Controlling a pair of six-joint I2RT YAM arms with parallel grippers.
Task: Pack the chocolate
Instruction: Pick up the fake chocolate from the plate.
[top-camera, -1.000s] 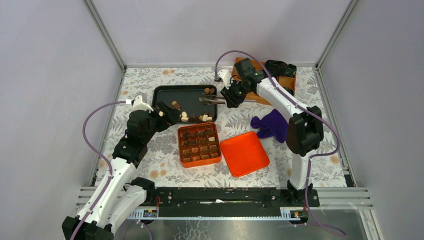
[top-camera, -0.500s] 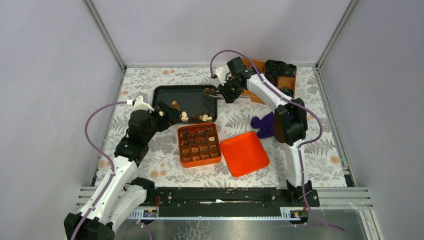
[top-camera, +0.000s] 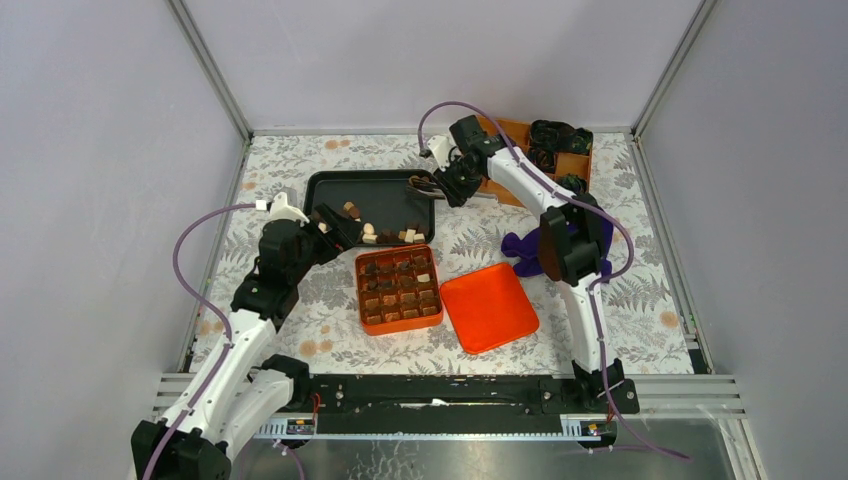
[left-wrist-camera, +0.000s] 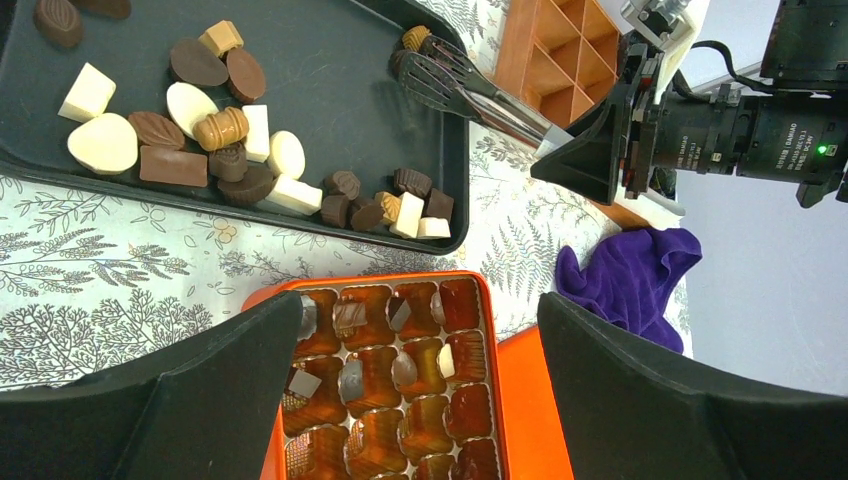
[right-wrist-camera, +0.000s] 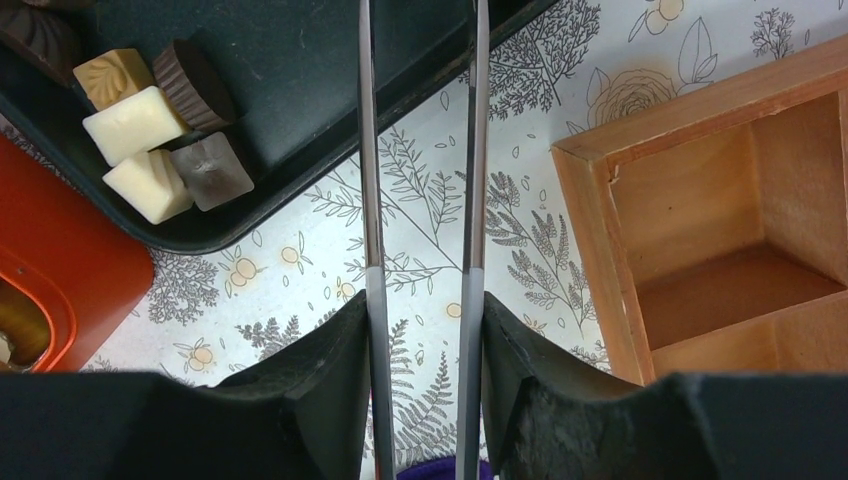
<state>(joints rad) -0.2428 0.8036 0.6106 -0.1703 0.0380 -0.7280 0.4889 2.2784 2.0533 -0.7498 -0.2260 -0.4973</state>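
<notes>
Most of the small dark-brown, light-brown & cream-white chocolate pieces (left-wrist-camera: 205, 130) lie loose in the shallow black rectangular tray (top-camera: 375, 190) at the far left-centre of the floral-print counter (top-camera: 330, 340). One bunch sits toward the tray's left and a 2nd bunch (left-wrist-camera: 385, 205) sits hard against its near rim. More pieces sit in cells of the orange square compartment box (top-camera: 398, 290), just beside the tray's near edge. Its flat orange square lid (top-camera: 488, 307) lies on the counter right up against the box's right side. The left end effector (left-wrist-camera: 418, 320) hangs w/ its jaws spread wide & nothing btwn them, above the box's far edge and the tray's near rim. The right end effector (right-wrist-camera: 420, 330) is clamped on the handle end of the long metal tongs w/ black slotted heads (left-wrist-camera: 465, 85), one finger pressing each arm from outside. The two arms run parallel w/ a gap btwn them. The tong heads lie over the tray's far right corner, next to a caramel-coloured round piece (left-wrist-camera: 415, 38); can't tell if that piece is pinched. A crumpled purple cloth (top-camera: 540, 250) sits right of the box, near the right arm. A wooden divided crate (top-camera: 575, 165) stands at the far right, some cells bare wood, others holding dark bundles (top-camera: 555, 135).
</notes>
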